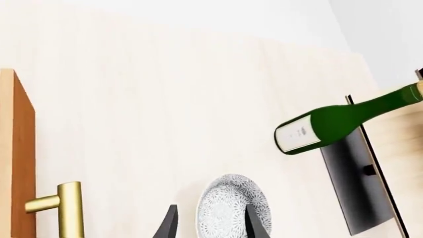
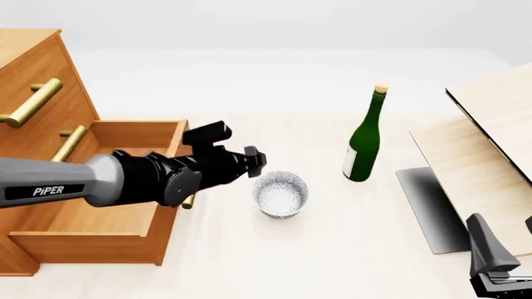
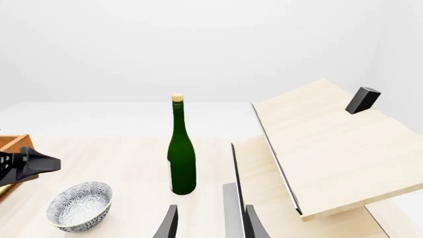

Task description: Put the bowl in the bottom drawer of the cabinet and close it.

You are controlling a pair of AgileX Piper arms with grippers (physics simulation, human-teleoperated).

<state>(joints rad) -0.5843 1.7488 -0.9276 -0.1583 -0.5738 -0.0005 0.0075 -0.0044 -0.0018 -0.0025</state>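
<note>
The white speckled bowl (image 2: pixel 281 194) stands upright on the table, right of the cabinet (image 2: pixel 42 81). The bottom drawer (image 2: pixel 91 240) is pulled out, its inside bare. My left gripper (image 2: pixel 256 161) reaches over the drawer's corner and hangs open just above and left of the bowl. In the left wrist view the bowl (image 1: pixel 228 208) lies under the open left gripper (image 1: pixel 211 225), with one finger (image 1: pixel 254 223) across its rim and the other outside it. My right gripper (image 2: pixel 490 243) waits open at the front right, holding nothing. The bowl (image 3: pixel 79 206) also shows in the right wrist view.
A tall green bottle (image 2: pixel 364 146) stands right of the bowl. Pale slanted boards (image 2: pixel 490 143) with a dark panel (image 2: pixel 428 208) fill the right side. A brass drawer handle (image 1: pixel 63 208) sits close to the left gripper. A small black block (image 3: pixel 362 99) rests on the upper board.
</note>
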